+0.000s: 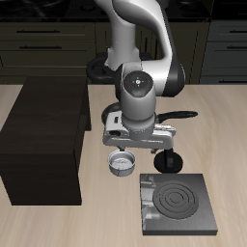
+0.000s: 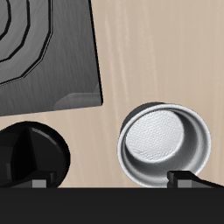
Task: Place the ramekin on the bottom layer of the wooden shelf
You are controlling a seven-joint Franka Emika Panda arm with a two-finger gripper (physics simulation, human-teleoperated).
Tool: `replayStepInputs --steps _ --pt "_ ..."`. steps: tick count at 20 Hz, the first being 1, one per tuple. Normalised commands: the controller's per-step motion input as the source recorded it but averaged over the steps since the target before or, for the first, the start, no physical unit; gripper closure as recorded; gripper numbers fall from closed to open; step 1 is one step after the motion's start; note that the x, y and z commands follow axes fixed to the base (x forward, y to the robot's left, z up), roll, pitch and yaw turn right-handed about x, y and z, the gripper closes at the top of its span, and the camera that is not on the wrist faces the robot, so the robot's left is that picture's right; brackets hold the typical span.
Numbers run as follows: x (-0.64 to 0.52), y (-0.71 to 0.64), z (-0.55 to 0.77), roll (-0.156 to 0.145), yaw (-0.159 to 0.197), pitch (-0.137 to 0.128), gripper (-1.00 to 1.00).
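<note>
The ramekin [image 1: 122, 164] is a small round light-grey bowl standing on the table between the wooden shelf [image 1: 43, 135] and the stove. It also shows in the wrist view [image 2: 162, 144], upright and empty. My gripper [image 1: 145, 152] hangs low over the table, open and empty, with its jaws wide apart [image 2: 112, 180]. One fingertip [image 2: 184, 178] is at the ramekin's rim and the other is over the black knobbed pot [image 2: 31, 156]. The wooden shelf is a large dark cabinet beside the ramekin; its open layers are not visible from here.
A flat black stove with a spiral burner [image 1: 178, 203] lies near the table's front edge, and shows in the wrist view [image 2: 44, 52]. The small black knobbed pot [image 1: 166, 159] stands just behind it. A long black handle [image 1: 183, 114] sticks out behind my arm.
</note>
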Motion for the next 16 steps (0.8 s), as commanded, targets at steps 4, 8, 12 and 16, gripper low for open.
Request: replayStepInputs --steps 4,8,12,16 --pt "0.01 -0.01 -0.29 -0.005 0.025 0.005 -1.00" --pt "0.05 0.00 -0.18 0.002 -0.005 0.022 -1.00" --pt "0.06 -0.02 -0.27 0.000 -0.029 0.049 -1.00" --pt "0.02 0.04 -0.19 0.025 -0.029 0.025 -1.00"
